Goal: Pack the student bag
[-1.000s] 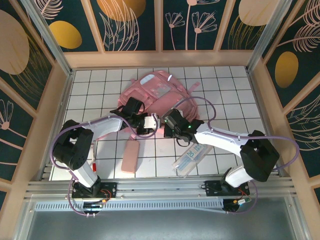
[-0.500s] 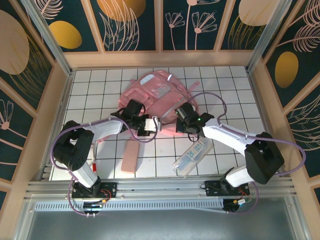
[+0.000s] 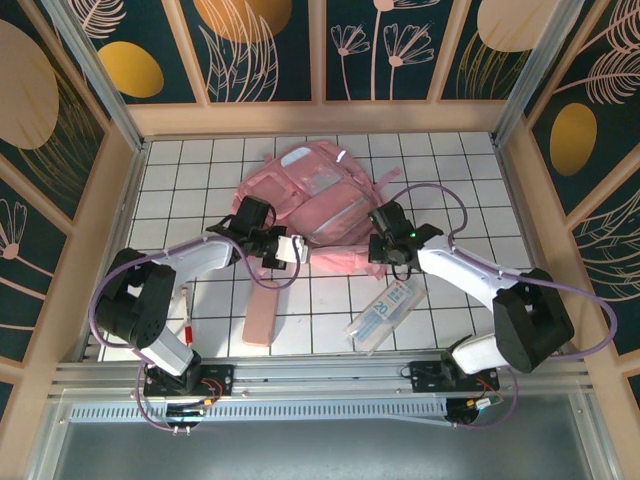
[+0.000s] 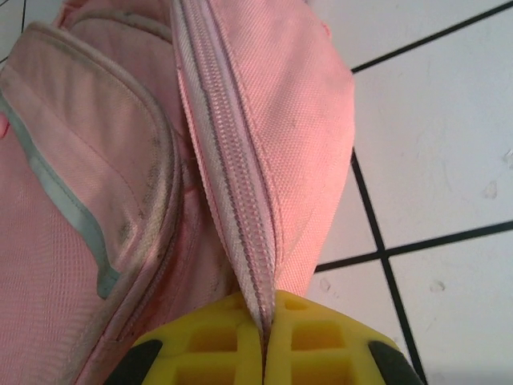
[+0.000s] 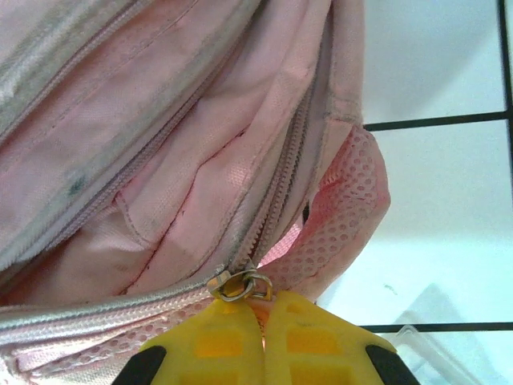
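Two tools work the near edge of the student bag (image 3: pixel 318 185), which lies mid-counter (image 3: pixel 460 180), toward the back.

Top view, from the left: red pen (image 3: pixel 185 318) beside the left arm. Pink pencil case (image 3: pixel 262 315) in front of the bag, apart from it. Then the left tool (image 3: pixel 292 248) at the bag's near-left hem. Left wrist view adds the grip: yellow pads (image 4: pixel 208 353) pressed tight on a closed zipper seam (image 4: pixel 232 160).

Further right, the right tool (image 3: pixel 380 248) at the bag's near-right corner, with a clear case (image 3: pixel 386 314) in front of it. Right wrist view adds detail: its pads (image 5: pixel 313 345) clamped together on the metal zipper pull (image 5: pixel 239 285), zipper parted above, lining exposed.
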`<move>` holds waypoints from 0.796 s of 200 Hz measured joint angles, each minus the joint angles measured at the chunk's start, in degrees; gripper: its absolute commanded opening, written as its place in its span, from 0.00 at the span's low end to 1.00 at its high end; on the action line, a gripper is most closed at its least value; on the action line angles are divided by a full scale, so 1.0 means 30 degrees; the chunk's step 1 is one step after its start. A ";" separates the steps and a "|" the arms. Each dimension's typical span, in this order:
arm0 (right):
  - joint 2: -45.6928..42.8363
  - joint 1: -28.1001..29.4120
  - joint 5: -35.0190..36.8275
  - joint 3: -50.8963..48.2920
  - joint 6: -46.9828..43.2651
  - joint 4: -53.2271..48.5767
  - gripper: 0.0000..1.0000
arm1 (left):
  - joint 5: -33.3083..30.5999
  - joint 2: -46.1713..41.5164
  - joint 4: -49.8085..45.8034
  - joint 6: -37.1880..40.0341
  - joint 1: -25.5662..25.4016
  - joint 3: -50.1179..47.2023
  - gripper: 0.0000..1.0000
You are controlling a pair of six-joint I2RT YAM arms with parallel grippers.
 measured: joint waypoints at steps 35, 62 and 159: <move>-0.0415 0.1610 -0.1151 -0.0350 -0.0437 0.0663 0.00 | -0.1042 0.0452 -0.0583 0.0138 0.0568 0.0816 0.99; -0.0153 0.3876 -0.1953 0.0248 -0.0554 0.0867 0.00 | -0.0714 0.0539 -0.1996 -0.0117 0.0277 0.2404 0.99; -0.0168 0.4437 -0.5027 0.0605 -0.0845 0.2674 0.00 | -0.0313 0.0721 -0.0619 -0.2208 -0.3060 0.1566 0.44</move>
